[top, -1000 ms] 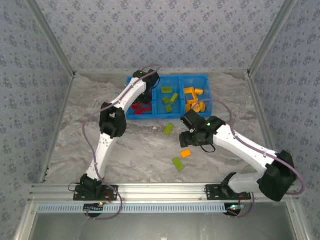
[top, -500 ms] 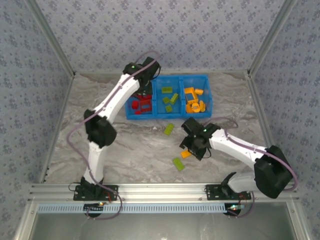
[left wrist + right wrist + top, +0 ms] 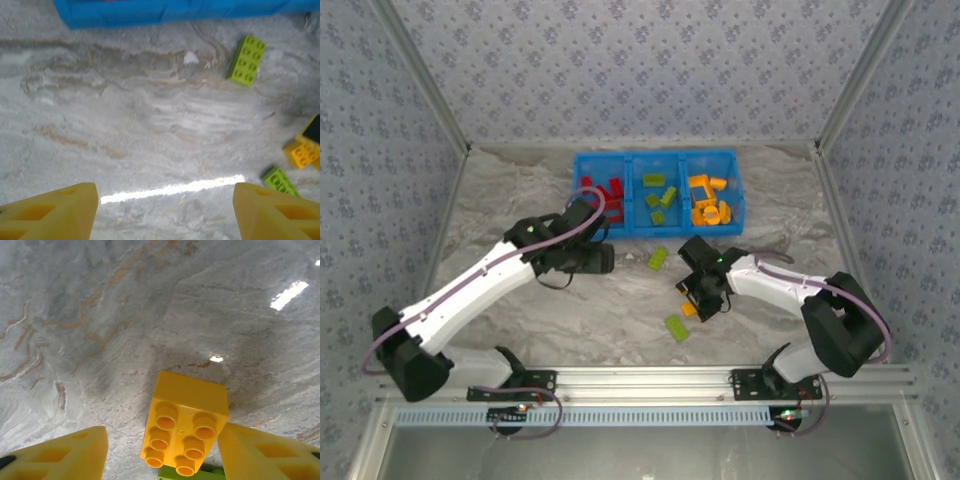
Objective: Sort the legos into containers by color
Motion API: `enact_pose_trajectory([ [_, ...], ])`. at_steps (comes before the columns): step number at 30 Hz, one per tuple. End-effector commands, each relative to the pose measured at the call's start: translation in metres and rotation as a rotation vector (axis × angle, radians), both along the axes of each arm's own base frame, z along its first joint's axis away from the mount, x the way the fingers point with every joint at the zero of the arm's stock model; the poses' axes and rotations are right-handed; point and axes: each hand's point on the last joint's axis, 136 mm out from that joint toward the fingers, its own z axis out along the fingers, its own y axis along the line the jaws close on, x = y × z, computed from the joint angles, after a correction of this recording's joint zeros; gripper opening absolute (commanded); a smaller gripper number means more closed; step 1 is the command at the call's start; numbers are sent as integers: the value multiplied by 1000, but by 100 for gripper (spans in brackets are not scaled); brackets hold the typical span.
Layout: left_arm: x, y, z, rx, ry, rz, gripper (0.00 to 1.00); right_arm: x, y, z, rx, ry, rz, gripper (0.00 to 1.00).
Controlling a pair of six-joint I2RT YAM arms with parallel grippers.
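1. On the top camera, the blue bin (image 3: 655, 153) sits at the upper middle of the marbled desk (image 3: 620, 320). Its left compartment holds red bricks (image 3: 605, 192), the middle one green bricks (image 3: 660, 196) and the right one orange-yellow bricks (image 3: 708, 208).
2. That view also gives me three loose pieces. A green brick (image 3: 658, 258) lies just below the bin. An orange brick (image 3: 690, 308) lies at the right claw (image 3: 697, 300), with a second green brick (image 3: 676, 327) just below and left of it.
3. The left claw (image 3: 607, 258) sits left of centre, near the bin's lower left corner. From overhead I cannot judge its spread. My left wrist camera settles that: the yellow fingers (image 3: 50, 210) stand wide apart with bare desk between them.
4. The left wrist camera also shows the bin's outer wall along the top edge and the first green brick at the upper right. The orange brick and the second green brick are at the right edge.
5. The right wrist camera shows what overhead hides. The orange brick lies with its six studs facing the lens, between spread fingers (image 3: 60, 455). The right finger is just beside it, the left one apart. A green sliver peeks out at the bottom edge.
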Motion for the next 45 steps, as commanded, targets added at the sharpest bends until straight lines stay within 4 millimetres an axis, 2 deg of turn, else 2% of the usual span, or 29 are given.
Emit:
enact_pose_trajectory([
  [1,-6,2,15,-70,-40,11,72,-10,-8,-11,-39,59,-61,54],
  [7,-5,2,22,-82,-64,8,72,-6,-10,-19,-58,82,-68,31],
  [9,-4,-3,23,-102,-63,-2,72,-4,-12,-15,-71,75,-54,23],
  [10,-4,-6,23,-116,-63,-12,71,2,-15,-6,-90,47,-36,21],
  [12,-5,-15,23,-143,-57,-50,71,22,-26,26,-168,-55,17,19],
  [16,-13,-36,0,-173,15,-152,71,84,-49,118,-372,-296,220,20],
  [18,-19,-46,-19,-171,59,-197,70,117,-62,142,-446,-352,302,20],
  [20,-25,-56,-35,-165,97,-238,69,147,-70,150,-483,-374,359,19],
  [26,-46,-96,-70,-80,143,-424,66,238,-74,142,-499,-377,482,19],
  [29,-56,-115,-86,-39,158,-491,66,266,-78,127,-541,-315,521,18],
  [32,-63,-132,-100,5,179,-537,65,277,-97,116,-661,-210,570,21],
  [35,-67,-149,-103,28,172,-565,65,286,-116,103,-763,-122,584,20],
  [40,-69,-167,-96,5,159,-549,65,304,-118,82,-827,-116,662,21],
  [45,-75,-167,-106,17,195,-545,67,313,-119,61,-845,-77,716,26],
])
